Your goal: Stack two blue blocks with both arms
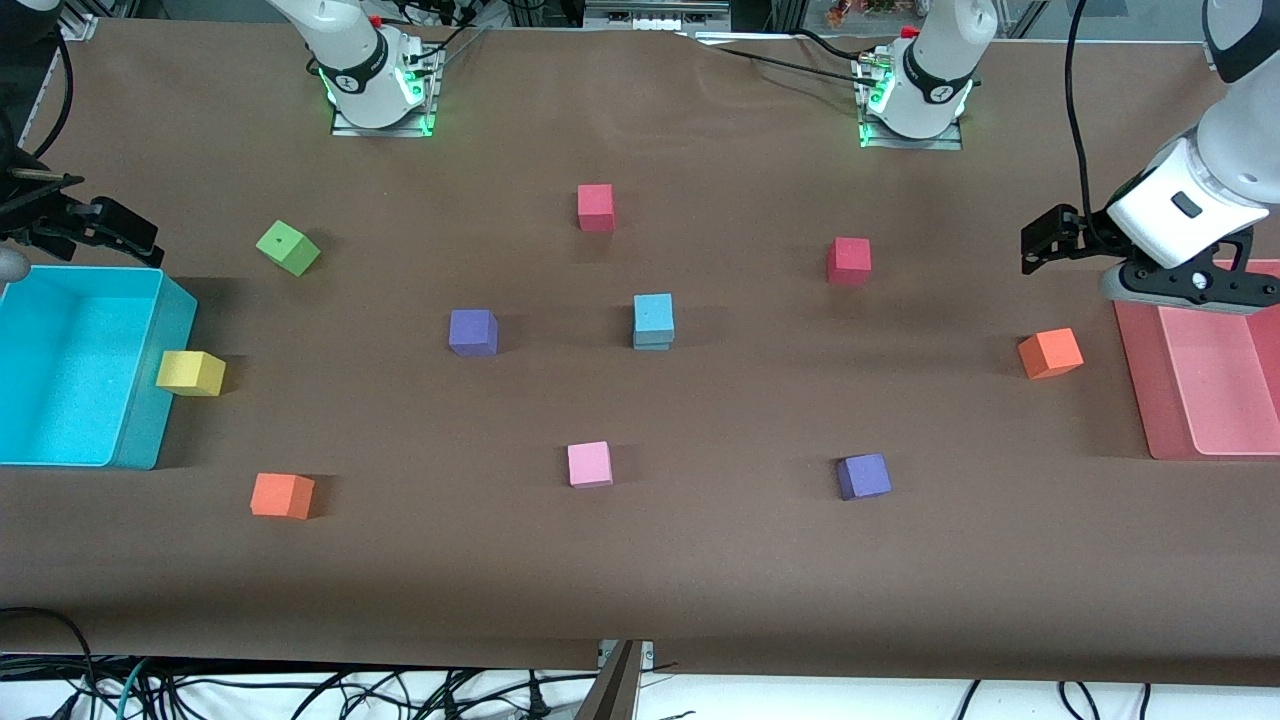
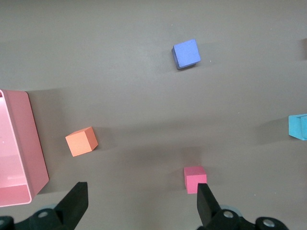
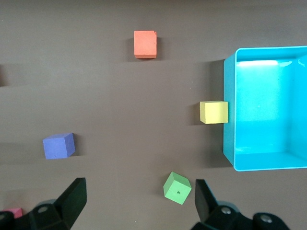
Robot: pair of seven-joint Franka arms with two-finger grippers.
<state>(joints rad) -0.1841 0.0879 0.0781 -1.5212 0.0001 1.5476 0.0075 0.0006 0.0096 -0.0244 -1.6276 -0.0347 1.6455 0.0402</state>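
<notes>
Two sky-blue blocks stand stacked in the middle of the table, the top one [image 1: 653, 311] squarely on the lower one [image 1: 654, 340]. One edge of the stack shows in the left wrist view [image 2: 298, 125]. My left gripper [image 1: 1046, 240] is open and empty in the air at the left arm's end of the table, beside the pink tray [image 1: 1135, 380]; its own view [image 2: 141, 203] shows bare table between the fingers. My right gripper [image 1: 108, 228] is open and empty in the air at the right arm's end, by the cyan bin [image 1: 150, 400]; its own view [image 3: 139, 201] shows nothing held.
Loose cubes lie around the stack: two red [image 1: 595, 207] [image 1: 848, 260], two purple [image 1: 472, 332] [image 1: 863, 476], two orange [image 1: 1049, 353] [image 1: 281, 495], a pink [image 1: 589, 464], a green [image 1: 287, 247], and a yellow [image 1: 190, 373] against the bin.
</notes>
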